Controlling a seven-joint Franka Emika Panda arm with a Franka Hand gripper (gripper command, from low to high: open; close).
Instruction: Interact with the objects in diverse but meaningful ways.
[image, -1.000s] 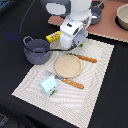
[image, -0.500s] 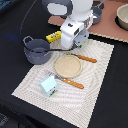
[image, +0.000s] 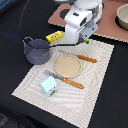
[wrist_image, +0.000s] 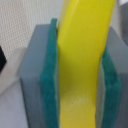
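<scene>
Reading labels: nothing legible on the yellow packet (image: 54, 36) or milk carton (image: 48, 86). Arm is raised over the placemat's (image: 97, 80) far edge, wrist white housing blocking the tip. Gripper (wrist_image: 80, 75) clamped on the banana (wrist_image: 82, 55), teal pads (wrist_image: 50, 75) pressing both sides. Pot (image: 36, 51) sits at the exterior view's left, just beside the packet.

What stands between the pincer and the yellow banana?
Nothing visible. In the wrist view the yellow banana already sits between the green pads of the pincer, against them on both sides. In the exterior view the arm hides the grasp.
</scene>
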